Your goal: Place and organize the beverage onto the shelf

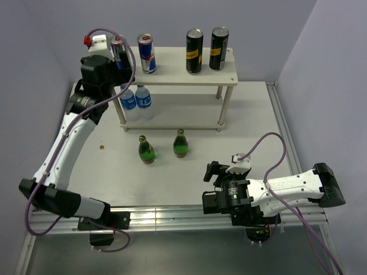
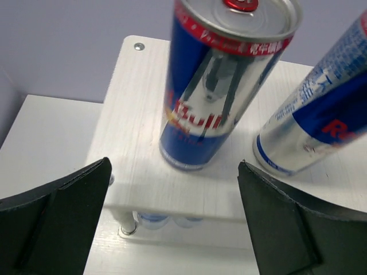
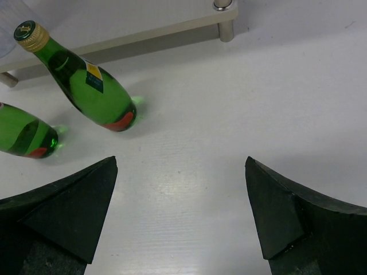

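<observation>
Waiting with the wide-open, empty right claw (image 3: 180, 172) near two green glass bottles (image 1: 181, 146) standing upright ahead-left on the white tabletop (image 1: 252, 126), far from the left claw (image 2: 174, 166), gaping wide by a silver-and-blue can (image 2: 223, 86) on the pale wooden shelf (image 1: 172, 63).

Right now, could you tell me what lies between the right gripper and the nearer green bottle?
Nothing lies there: only bare white table separates the right gripper from the nearer green bottle. The right wrist view shows this most clearly.

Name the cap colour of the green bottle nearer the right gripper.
Gold cap on the green bottle, clearest in the right wrist view.
</observation>
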